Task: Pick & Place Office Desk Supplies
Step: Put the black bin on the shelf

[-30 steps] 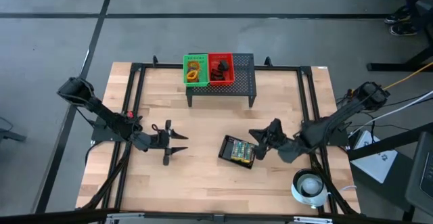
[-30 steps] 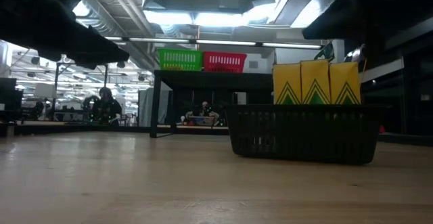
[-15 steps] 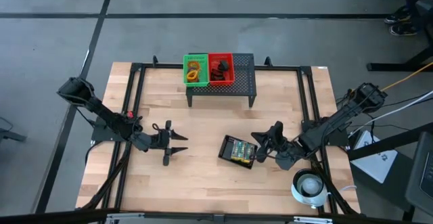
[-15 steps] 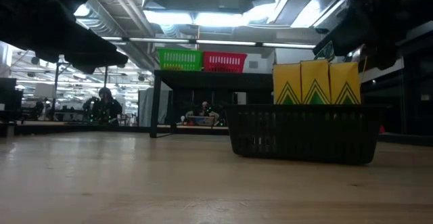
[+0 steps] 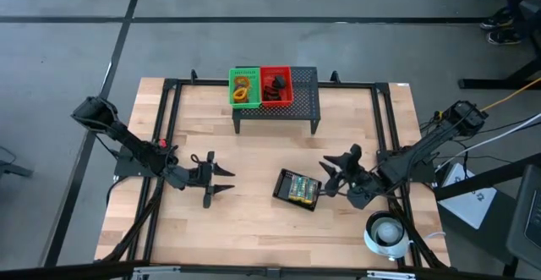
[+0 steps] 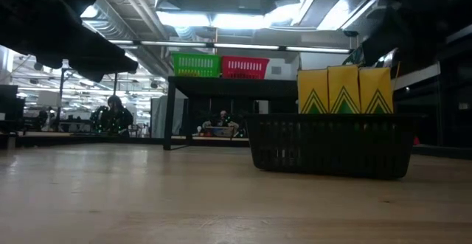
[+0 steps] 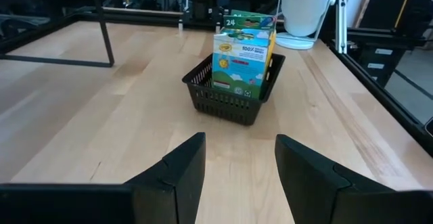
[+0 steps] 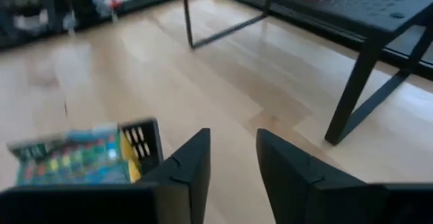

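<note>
Wood counter [image 5: 254, 221] on grey floor [image 5: 68, 52]. Left fingers [image 7: 183, 166] spread, empty; right fingers [image 8: 193, 163] apart, empty, by basket [image 5: 296, 189].

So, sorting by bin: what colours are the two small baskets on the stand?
One basket is green, the other red; the high view shows them best.

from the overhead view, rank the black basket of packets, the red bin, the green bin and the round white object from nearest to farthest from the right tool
Measured from the right tool in the high view:
1. Black basket of packets, just beside the tool, toward the table's middle.
2. Round white object, at the table's near right corner.
3. Red bin, on the black mesh stand at the far edge.
4. Green bin, left of the red bin.
</note>
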Robot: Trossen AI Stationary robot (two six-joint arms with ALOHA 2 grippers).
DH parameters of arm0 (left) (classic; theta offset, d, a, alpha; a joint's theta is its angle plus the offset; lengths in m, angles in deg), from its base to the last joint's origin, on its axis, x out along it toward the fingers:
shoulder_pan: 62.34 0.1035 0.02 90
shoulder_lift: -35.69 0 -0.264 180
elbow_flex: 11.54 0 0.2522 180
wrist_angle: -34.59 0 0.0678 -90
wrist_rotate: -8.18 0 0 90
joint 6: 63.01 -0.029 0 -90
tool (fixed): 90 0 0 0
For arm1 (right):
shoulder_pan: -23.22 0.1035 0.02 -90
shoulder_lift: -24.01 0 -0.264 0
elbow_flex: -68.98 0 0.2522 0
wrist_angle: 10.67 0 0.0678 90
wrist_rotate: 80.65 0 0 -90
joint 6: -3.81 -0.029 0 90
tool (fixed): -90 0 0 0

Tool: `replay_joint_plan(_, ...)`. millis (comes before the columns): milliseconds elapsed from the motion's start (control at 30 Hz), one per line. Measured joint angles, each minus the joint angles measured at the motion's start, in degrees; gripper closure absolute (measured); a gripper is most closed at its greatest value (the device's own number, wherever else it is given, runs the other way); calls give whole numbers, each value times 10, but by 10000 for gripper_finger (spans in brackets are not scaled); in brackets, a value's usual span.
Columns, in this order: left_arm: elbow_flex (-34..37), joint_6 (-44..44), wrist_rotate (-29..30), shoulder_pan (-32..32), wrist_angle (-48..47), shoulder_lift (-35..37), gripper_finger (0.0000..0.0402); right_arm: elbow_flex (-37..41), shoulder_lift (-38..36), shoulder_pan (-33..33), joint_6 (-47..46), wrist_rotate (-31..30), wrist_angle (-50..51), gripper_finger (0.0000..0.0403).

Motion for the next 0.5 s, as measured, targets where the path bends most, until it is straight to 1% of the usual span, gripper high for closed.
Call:
replay_joint_plan(100, 0, 2, 1, 0, 0, 0, 226, 0, 6, -6, 35, 24, 2, 278)
replay_joint_plan(333, 0, 10, 2, 0, 0, 0, 226, 0, 10, -24, 38, 58, 1, 277)
replay_joint_plan(433, 0, 11, 1, 0, 0, 0, 226, 0, 10, -32, 46, 103, 7, 277)
replay_joint_plan(500, 0, 12, 1, 0, 0, 0, 226, 0, 14, -38, 29, 144, 17, 277)
